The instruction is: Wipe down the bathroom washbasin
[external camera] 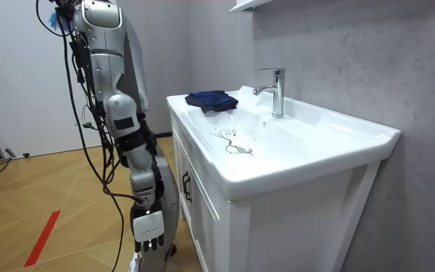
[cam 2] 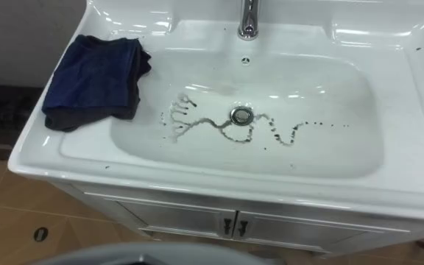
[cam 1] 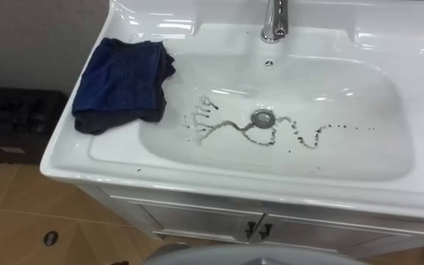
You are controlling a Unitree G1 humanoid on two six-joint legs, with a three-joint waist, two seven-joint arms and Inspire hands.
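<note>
1. The white basin [cam 1: 359, 158] is set on a white cabinet [cam 1: 197, 217] w/ two small dark handles [cam 1: 256, 230] close together at the middle of its doors.
2. The cloth [cam 1: 121, 85] is dark blue and loosely folded. It lies on the basin's left rim, towards the back corner. Its right edge reaches a little over the rim, onto the slope of the bowl. No robot hand touches it.
3. In the bottom of the bowl there is a thin dark wavy line of dirt [cam 1: 227, 126]. It begins left of the drain [cam 1: 263, 118], goes around the drain, then runs on to the right and ends as a row of small dots. Some tiny dark specks are also on the front slope and on the far right rim.
4. The chrome faucet [cam 1: 274, 20] stands upright at the back, approx. in line w/ the drain. A small overflow hole [cam 1: 269, 64] sits in the back wall just under it.
5. In the room view the robot stands upright on the wooden floor [external camera: 21, 196], directly at the cabinet's front, facing the basin.
6. Its right arm hangs straight down beside the cabinet. The right robot hand [external camera: 148, 230] is below the basin's level, well apart from the cloth; fingers apart and relaxed, pointing down, holding nothing.
7. A dark object [cam 1: 17, 121] is on the floor left of the cabinet; I cannot tell what it is.
</note>
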